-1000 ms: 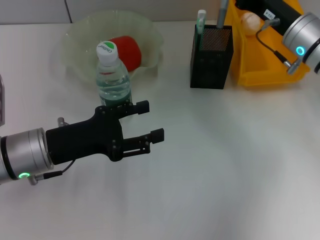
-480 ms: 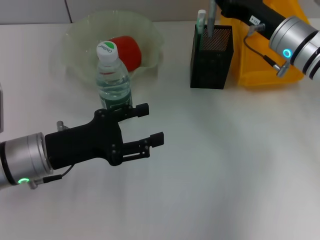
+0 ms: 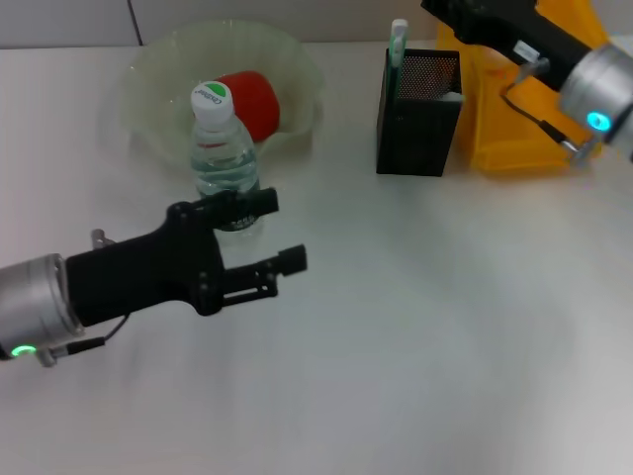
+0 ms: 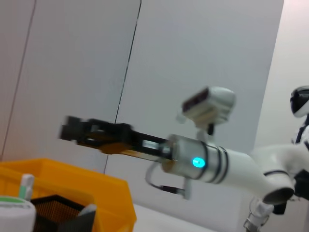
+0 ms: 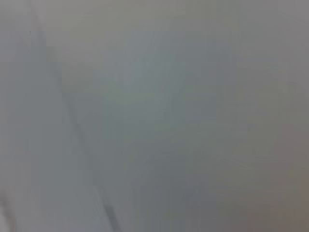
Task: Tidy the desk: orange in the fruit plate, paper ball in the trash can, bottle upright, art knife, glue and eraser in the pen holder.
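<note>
1. The left gripper [image 3: 272, 232] reaches in over the white desk [image 3: 415, 327] from the robot's left, its two black fingers spread apart with nothing between them. The upper fingertip lies just in front of the base of the water bottle [image 3: 224, 148].
2. The water bottle stands upright, its white cap with a green mark on top, directly in front of the fruit plate [image 3: 158, 69].
3. The fruit plate is a translucent, wavy-rimmed bowl at the back left of the desk. A red-orange round fruit [image 3: 253, 102] rests inside it, partly hidden behind the bottle's neck.
4. The black mesh pen holder [image 3: 416, 114] stands upright right of the plate, well apart from it. A green stick with a white tip [image 3: 398, 40] rises from its left rear corner, and a pale item shows at the inner right edge; what it is cannot be told.
5. The yellow bin [image 3: 514, 124] sits just beside the pen holder on its right.
6. The right gripper [image 4: 72, 131] is extended above the pen holder and the bin's back edge. In the left wrist view its dark fingers appear far off; whether they are open or closed cannot be told.
7. The right wrist view shows only a plain grey surface.
</note>
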Controlling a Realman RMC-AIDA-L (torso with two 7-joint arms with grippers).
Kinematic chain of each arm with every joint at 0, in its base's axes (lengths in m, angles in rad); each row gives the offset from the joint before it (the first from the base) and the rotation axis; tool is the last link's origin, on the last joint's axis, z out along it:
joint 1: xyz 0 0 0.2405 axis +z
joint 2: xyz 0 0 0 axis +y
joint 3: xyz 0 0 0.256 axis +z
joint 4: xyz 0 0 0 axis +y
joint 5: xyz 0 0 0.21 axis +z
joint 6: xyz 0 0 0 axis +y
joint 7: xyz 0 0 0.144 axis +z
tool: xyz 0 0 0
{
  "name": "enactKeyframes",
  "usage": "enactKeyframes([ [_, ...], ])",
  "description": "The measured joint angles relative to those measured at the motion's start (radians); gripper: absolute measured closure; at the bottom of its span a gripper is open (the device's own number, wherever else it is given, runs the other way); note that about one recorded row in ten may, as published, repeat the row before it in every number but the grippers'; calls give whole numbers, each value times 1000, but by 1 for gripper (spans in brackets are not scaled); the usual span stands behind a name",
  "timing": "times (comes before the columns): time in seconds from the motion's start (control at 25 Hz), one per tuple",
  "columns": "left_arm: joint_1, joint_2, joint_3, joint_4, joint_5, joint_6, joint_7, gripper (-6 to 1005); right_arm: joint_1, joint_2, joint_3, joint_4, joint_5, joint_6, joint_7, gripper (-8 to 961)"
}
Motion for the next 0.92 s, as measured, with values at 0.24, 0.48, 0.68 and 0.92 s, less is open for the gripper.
enactKeyframes([
  [0.24, 28, 32, -65, -3, 1, 81, -23, 202, -222, -33, -25, -354, -316, -309, 273, 320],
  [0.48, 50, 80, -89, 0, 9, 151, -56, 201, -331, -68, 97, -467, -670, -721, 247, 310],
  [0.68, 57, 103, -86, 3, 40, 173, -78, 202, -338, -60, 160, -377, -767, -793, 162, 310],
  [0.92, 57, 104, -88, 5, 59, 177, -80, 202, -333, -26, 163, -365, -811, -791, 139, 310],
])
